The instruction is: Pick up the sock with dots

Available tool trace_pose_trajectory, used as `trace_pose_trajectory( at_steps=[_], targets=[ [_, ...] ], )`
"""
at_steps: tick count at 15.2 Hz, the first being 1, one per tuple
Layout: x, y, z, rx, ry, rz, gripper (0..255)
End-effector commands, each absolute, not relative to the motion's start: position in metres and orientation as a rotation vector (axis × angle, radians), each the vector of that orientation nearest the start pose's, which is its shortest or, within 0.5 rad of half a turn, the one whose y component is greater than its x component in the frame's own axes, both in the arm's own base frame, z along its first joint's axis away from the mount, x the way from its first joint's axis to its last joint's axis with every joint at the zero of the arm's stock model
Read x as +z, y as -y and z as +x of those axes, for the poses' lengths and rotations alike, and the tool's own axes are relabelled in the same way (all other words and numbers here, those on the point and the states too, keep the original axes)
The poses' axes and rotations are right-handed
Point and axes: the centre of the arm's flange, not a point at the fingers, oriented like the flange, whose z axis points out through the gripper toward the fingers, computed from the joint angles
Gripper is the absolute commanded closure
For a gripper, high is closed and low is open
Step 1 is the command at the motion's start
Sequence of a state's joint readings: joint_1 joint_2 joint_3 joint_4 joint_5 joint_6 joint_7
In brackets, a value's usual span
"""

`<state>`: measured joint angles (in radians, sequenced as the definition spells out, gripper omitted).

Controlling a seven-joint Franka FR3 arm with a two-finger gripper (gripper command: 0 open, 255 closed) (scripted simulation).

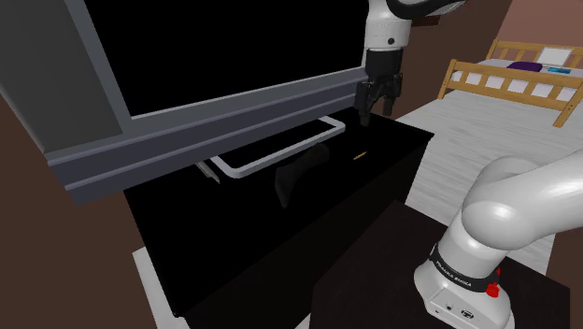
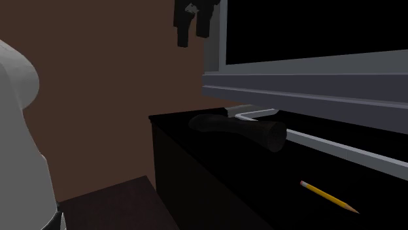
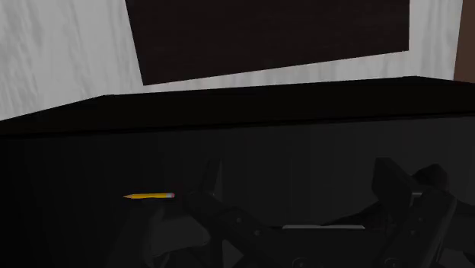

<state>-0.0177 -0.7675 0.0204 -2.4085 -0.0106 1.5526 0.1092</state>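
Hovering in shoulder view, gripper: is hanging empty, jaws spread, well above the cabinet top.
Second exterior view, sock: is lying dark beside the TV's grey foot; I'd be centring over its middle before descending.
Wrist view, pencil: is lying nearby; worth avoiding.

The white arm rises from its base at the shoulder view's lower right, and its upper links reach up and to the left, where the wrist points straight down. The black gripper hangs upright below the wrist. Its two fingers stand well apart, clasping nothing.
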Motion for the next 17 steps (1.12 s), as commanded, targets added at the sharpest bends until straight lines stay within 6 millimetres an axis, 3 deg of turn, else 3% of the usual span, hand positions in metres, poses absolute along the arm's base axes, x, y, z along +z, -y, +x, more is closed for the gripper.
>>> trace_pose_trajectory(
  at_steps=[1, 9, 17],
  targets=[
    [0.559, -0.001, 0.307, 0.138, -0.178, -3.163, 0],
    [0.491, 0.01, 0.375, 0.037, 0.65, -3.105, 0],
    [0.428, -0.017, 0.442, -0.066, 1.432, -2.829, 0]
  ],
)
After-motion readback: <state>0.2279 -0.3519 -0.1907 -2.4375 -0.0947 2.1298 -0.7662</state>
